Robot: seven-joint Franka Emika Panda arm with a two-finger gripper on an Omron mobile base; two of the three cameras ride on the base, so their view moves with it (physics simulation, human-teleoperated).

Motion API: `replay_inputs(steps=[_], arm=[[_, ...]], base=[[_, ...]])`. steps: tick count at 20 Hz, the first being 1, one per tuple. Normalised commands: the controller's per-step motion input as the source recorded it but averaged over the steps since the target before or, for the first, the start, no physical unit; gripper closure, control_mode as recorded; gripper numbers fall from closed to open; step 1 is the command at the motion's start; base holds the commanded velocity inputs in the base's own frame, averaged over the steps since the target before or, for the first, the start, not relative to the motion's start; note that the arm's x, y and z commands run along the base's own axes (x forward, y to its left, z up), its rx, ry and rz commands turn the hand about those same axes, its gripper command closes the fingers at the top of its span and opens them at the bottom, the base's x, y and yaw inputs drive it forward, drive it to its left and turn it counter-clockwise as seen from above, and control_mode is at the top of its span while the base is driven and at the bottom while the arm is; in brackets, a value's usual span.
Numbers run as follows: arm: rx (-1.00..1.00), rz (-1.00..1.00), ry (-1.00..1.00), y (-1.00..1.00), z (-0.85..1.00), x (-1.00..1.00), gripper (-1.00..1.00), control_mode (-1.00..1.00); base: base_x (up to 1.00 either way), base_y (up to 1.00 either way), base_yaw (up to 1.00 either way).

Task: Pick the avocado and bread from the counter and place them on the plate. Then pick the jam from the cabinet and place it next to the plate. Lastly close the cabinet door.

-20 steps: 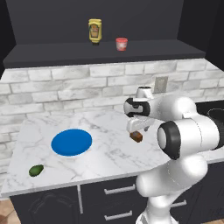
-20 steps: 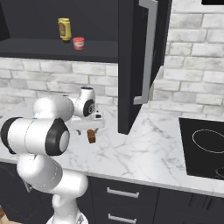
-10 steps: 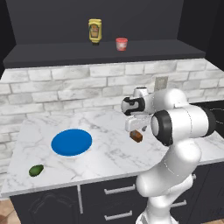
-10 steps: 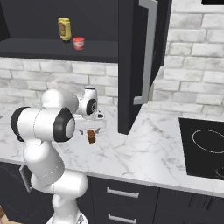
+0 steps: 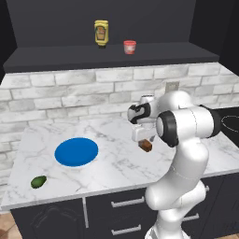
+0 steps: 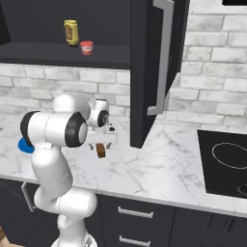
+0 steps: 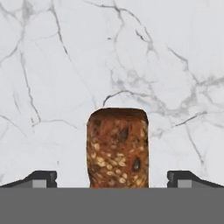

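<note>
The bread (image 5: 146, 146) (image 6: 101, 150) (image 7: 117, 153), a brown seeded chunk, lies on the white marble counter (image 5: 116, 163). My gripper (image 5: 143, 136) (image 6: 102, 140) (image 7: 113, 179) hangs just above it, open, one fingertip (image 7: 41, 178) on either side of the bread and nothing held. Left of it sits the blue plate (image 5: 76, 151) (image 6: 23, 144), with the dark green avocado (image 5: 38, 181) near the counter's front left corner. The red jam (image 5: 130, 46) (image 6: 86, 47) stands on the shelf of the black cabinet (image 5: 112, 58). The cabinet door (image 6: 149, 72) stands open.
A tall yellow bottle (image 5: 101, 32) (image 6: 71, 32) stands left of the jam on the shelf. The open door's metal bar handle (image 6: 161, 58) juts out right of my arm. A black cooktop (image 6: 226, 161) lies at the right. A brick wall backs the counter.
My arm's elbow has swung in toward the hand. The hand has stayed over the bread with its jaws open; the bread has not moved.
</note>
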Motion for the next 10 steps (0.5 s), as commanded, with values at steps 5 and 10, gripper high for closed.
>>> replay_inputs(steps=[5, 10], arm=[[0.0, 0.03, 0.0, 0.0, -0.18, 0.0, -1.0, -1.0], [-0.01, 0.03, 0.0, 0.0, -0.25, 0.0, -1.0, -1.0]], base=[[0.0, 0.0, 0.0], [0.0, 0.0, 0.0]])
